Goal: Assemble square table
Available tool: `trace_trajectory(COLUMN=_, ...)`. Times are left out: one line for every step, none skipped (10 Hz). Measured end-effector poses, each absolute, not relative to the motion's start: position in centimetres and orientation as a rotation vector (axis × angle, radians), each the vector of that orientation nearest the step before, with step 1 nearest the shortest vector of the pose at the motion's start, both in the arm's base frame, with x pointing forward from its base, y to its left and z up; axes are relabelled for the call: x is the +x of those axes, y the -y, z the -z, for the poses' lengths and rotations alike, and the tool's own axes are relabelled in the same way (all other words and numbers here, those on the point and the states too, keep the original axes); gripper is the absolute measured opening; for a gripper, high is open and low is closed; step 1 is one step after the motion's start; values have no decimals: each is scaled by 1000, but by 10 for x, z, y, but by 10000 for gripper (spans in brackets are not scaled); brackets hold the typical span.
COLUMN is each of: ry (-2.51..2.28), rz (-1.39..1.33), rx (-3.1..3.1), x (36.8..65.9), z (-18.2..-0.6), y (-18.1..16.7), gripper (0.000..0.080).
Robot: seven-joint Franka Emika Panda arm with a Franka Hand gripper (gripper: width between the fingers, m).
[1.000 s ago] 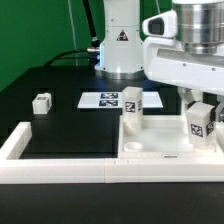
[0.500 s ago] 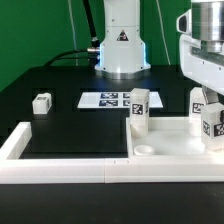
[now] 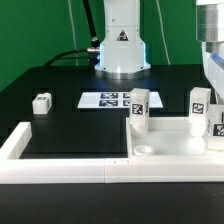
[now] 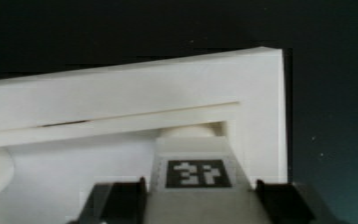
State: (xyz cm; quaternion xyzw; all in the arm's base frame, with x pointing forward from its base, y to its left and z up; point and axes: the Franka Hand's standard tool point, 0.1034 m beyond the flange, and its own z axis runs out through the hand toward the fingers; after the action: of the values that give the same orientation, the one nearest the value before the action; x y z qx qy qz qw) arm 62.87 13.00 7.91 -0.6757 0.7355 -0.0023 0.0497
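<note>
The jaws are closed narrowly on a held leg block (image 4: 197,172). In the wrist view the two dark fingers (image 4: 115,203) lie against its opposite sides, with the tagged face showing between them. In the exterior view this block (image 3: 217,125) stands upright at the exterior view's right edge, over the near right part of the square table top (image 3: 175,148). The frame cuts it off, so I cannot tell whether its foot touches the top. Past the block, the wrist view shows the top's raised rim and one sharp corner (image 4: 247,62), with bare dark table beyond. Two more leg blocks stand upright on the top: one at its far left corner (image 3: 138,108) and one toward the far right (image 3: 200,104), just beside the held block. A round socket (image 3: 145,150) lies open at the near left corner. The border rail (image 3: 60,170) runs along the near edge of the table (image 3: 70,125), touches the top's near side and turns back at the exterior view's left. Inside that angle the table is open room. A loose leg block (image 3: 41,102) sits well apart to the far left, and the marker board (image 3: 105,99) lies flat before the robot base (image 3: 122,45).
</note>
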Motion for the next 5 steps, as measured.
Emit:
trace_trajectory(ry=-2167, rz=8, rx=-2147, x=628, z=-79, y=-128, gripper=364)
trace_trajectory(ry=-1996, rz=-15, rx=-2355, x=627, z=-81, y=-121, gripper=530)
trace_trajectory(ry=-1793, rz=6, rx=-2545, x=630, z=-85, y=-118, gripper=530)
trace_trajectory(ry=-1757, rz=30, rx=-2559, x=630, z=-84, y=-116, gripper=627)
trace_trajectory(ry=-1661, rz=31, rx=-2625, x=630, z=-84, y=-116, gripper=627)
